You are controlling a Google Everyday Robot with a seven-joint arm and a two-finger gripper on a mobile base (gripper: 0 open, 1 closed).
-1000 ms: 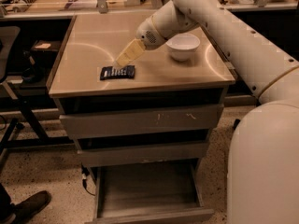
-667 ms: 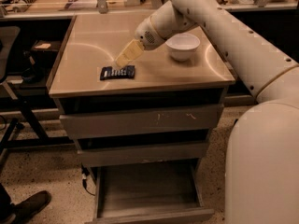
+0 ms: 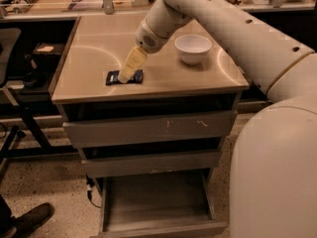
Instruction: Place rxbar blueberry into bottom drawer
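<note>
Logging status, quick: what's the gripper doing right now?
Gripper: at the rxbar blueberry on the cabinet top; open or closed cannot be told.

Arm (image 3: 233, 31): thick, smooth white tubular shell, with a row of small dark round holes along its upper side. Base shell (image 3: 277, 172): bulky, rounded and white, fills the lower right of the frame. Wrist housing (image 3: 154, 29): rounded, white, with a small dark grille patch. The gripper (image 3: 124, 76): pale yellowish, tapered, sits upper left of centre.

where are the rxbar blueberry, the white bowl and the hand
rxbar blueberry (image 3: 111, 77): camera view, wrapper's left end
white bowl (image 3: 192, 56): camera view, outer wall
hand (image 3: 123, 77): camera view, its tip, down at the bar
</note>
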